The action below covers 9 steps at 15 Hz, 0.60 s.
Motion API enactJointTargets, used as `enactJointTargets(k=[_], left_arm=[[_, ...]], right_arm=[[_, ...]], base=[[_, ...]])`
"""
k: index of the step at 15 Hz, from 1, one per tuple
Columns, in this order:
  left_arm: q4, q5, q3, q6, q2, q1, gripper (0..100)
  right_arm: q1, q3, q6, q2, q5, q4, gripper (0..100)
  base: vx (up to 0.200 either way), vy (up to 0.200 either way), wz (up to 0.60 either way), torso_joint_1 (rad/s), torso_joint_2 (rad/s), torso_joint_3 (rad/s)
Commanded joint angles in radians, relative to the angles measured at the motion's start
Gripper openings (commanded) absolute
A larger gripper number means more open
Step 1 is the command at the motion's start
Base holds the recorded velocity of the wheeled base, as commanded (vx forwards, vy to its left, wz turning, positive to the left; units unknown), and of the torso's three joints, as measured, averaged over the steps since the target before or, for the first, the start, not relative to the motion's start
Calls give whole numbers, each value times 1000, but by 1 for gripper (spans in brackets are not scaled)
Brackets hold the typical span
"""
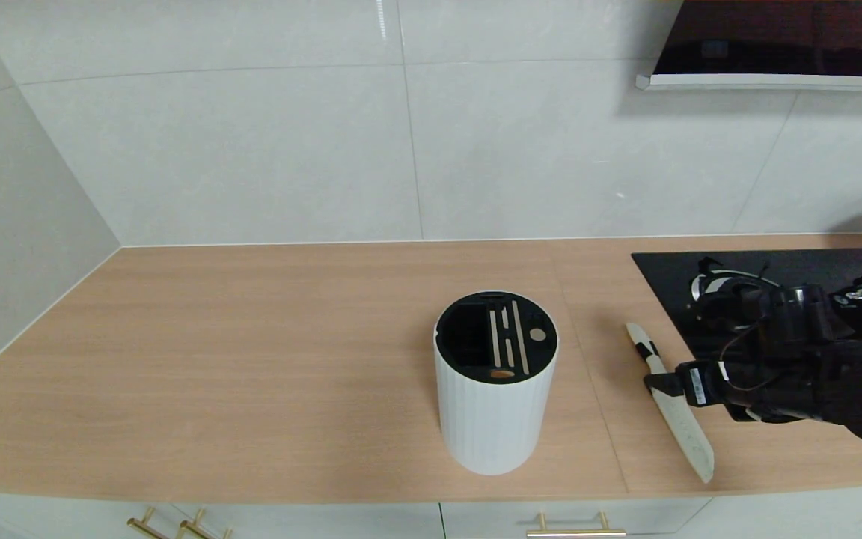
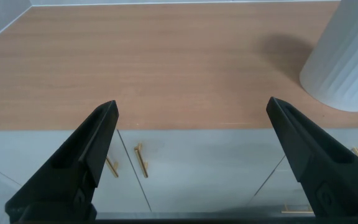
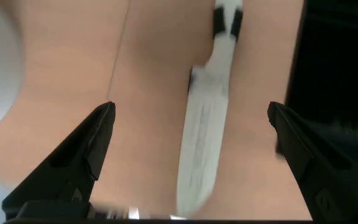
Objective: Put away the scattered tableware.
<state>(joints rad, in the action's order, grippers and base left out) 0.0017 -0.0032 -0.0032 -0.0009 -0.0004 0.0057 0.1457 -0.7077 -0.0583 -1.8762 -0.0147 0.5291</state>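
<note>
Closest to me, my left pincer (image 2: pixel 191 109) hangs over the front edge of the table (image 1: pixel 251 359), fingers wide apart with nothing between them. Under it I can see white cabinet fronts with little gold handles (image 2: pixel 140 160).

Over on my right side, the right pincer (image 3: pixel 190 112) is also spread apart, and it sits over the knife (image 1: pixel 682 430), with a finger on each side of it. Can't tell if it actually touches the knife, tbh. The knife is white with a black band on the handle. It lies flat on the table at a slant, blade end near the front edge and handle end pointing toward the back.

Left of the knife, a bit apart from it, the white ribbed knife holder (image 1: pixel 494 419) stands upright. Its top is black with a few slots and a bigger opening.

Just right of the knife's handle end is the black cooktop (image 1: pixel 670 284). Behind everything is a pale tiled wall (image 1: pixel 251 150), with a dark range hood (image 1: pixel 775 45) up in the far right corner.
</note>
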Motion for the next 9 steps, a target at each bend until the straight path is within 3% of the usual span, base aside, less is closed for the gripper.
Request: enactJointTargets(k=[1,9], left_arm=[[0,0,0,-1,0,0,100],[0,0,0,-1,0,0,100]], right_arm=[[-17,-3,0,-80,41,6,100],[-17,-29,-2,-219,30,134,100]], base=[[0,0,0,0,0,0],[0,0,0,0,0,0]])
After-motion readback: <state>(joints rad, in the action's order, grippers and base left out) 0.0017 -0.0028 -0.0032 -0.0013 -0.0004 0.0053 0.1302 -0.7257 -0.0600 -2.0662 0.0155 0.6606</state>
